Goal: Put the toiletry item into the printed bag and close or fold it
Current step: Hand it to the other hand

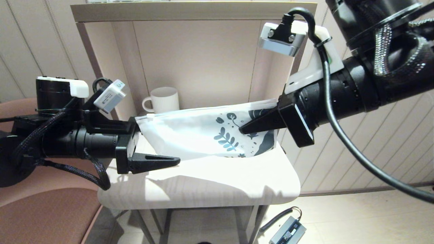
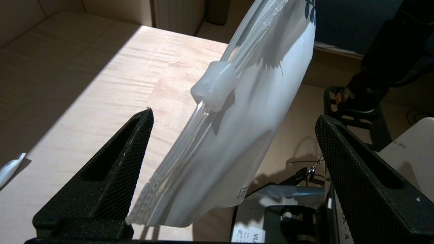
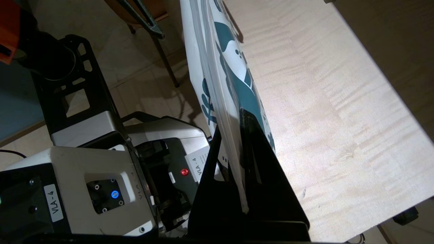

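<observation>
The printed bag (image 1: 190, 135) hangs stretched above the table between both arms, its teal leaves toward the right. My right gripper (image 1: 245, 128) is shut on the printed end; in the right wrist view the bag's edge (image 3: 195, 67) runs between the closed fingers (image 3: 257, 159). My left gripper (image 1: 162, 142) is open around the plain end, jaws wide and not touching it. The white zip slider (image 2: 214, 86) sits near that corner of the bag (image 2: 257, 101). A slim white tip (image 2: 8, 167) lies on the table; I cannot tell what it is. Nothing shows through the bag.
A white ribbed mug (image 1: 164, 99) stands at the back of the pale wooden table (image 1: 220, 183), against the shelf's back wall. A brown chair (image 1: 44, 210) is at the left. A power brick with cable (image 1: 288, 232) lies on the floor.
</observation>
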